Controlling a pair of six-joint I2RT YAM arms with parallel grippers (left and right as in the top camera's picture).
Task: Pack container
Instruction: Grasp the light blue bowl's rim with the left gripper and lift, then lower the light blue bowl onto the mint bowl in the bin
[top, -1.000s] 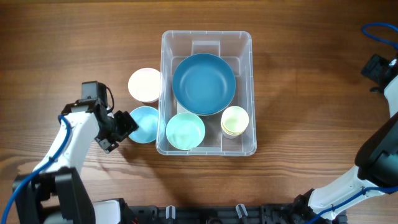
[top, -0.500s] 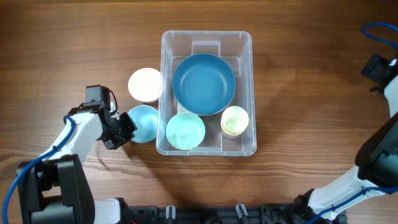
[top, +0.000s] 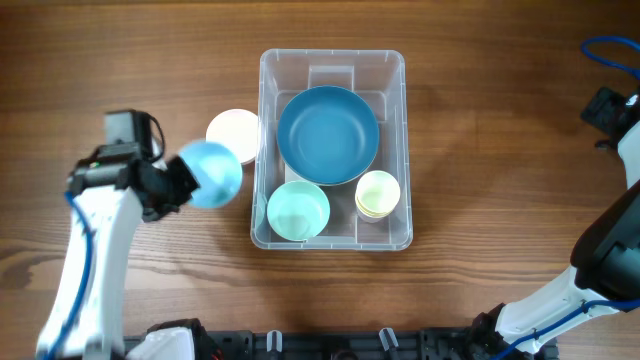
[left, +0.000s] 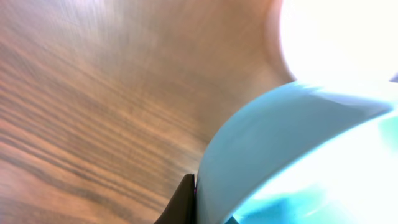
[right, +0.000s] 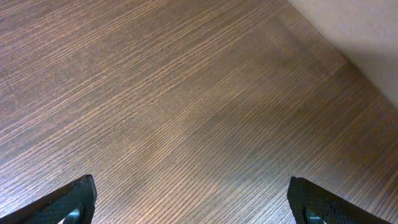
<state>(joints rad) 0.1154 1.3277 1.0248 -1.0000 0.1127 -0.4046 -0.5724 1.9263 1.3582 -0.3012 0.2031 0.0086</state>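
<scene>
Over wood table (top: 480, 120), left tool (top: 178, 186) clamps blurred bowl (top: 212, 173) (rim cropped); right tool (right: 193, 199) spread.

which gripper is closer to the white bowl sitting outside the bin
Left. The left gripper, holding the light blue bowl, is just beside the white bowl; the right gripper is beyond the container, over bare table.

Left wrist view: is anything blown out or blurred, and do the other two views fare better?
Left wrist: the white bowl is blown out to featureless white; the light blue bowl is too close, soft-edged. Overhead: that bowl and the left gripper are smeared, while the container is sharp. Right wrist: table grain crisp, no glare.
</scene>
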